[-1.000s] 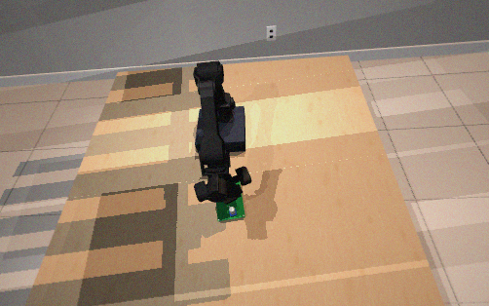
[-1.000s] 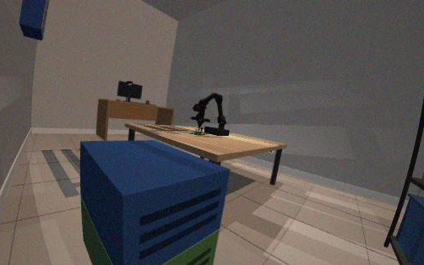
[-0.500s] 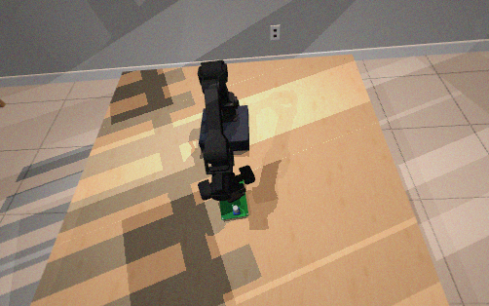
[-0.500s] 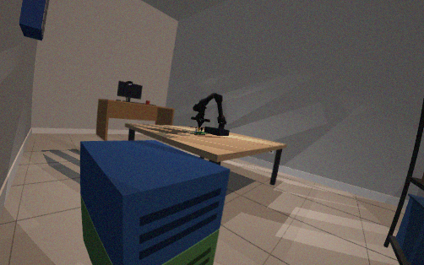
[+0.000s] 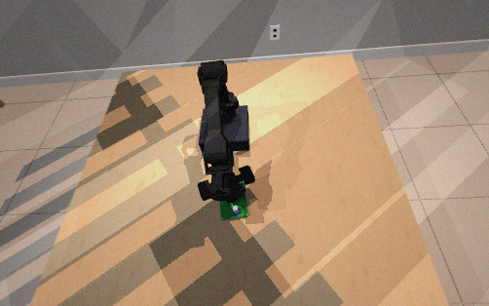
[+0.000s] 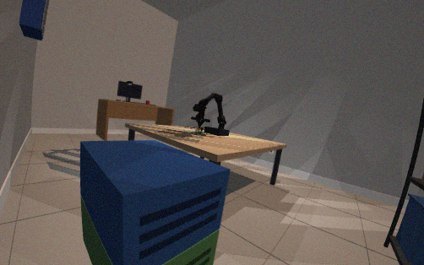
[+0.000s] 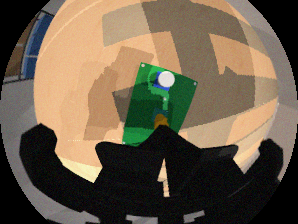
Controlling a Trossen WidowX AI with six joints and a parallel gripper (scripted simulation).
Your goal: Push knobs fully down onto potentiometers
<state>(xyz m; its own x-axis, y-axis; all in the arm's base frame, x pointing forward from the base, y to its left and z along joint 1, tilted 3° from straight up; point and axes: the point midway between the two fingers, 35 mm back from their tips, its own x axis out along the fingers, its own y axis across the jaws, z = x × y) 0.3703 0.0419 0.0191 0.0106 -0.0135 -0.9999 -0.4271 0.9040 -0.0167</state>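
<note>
1. Top view: shut narrow with the gripper (image 5: pixel 225 191) (image 6: pixel 199 125) (image 7: pixel 161 128), over the arm-side end of the circuit board (image 5: pixel 227 214) (image 6: pixel 196 132) (image 7: pixel 180 109). Beyond it, toward the outer end of the board and away from the arm's base (image 5: pixel 242 141) (image 6: pixel 223 132), look for the white knob (image 5: pixel 236 209) (image 7: pixel 166 79). Cannot tell anything of the nearer knob here, hidden under the gripper.

2. Exterior view: pointing down from above the board, on the table (image 5: pixel 323 161) (image 6: pixel 225 152). Too small to judge touch or the seating of either knob.

3. Wrist view: fingers together, holding nothing, with tips just at the ochre knob (image 7: pixel 160 120), partly covering it. Cannot tell contact from a slight gap. Along the board's long axis, well past the tips, find the white knob over its blue potentiometer (image 7: pixel 157 81). Probably at the ochre knob's push now: best kept straight down, centred over the shaft, to spare the potentiometer a sideways load. For the white knob, likely needs a lift first, then a move outward along that axis.
</note>
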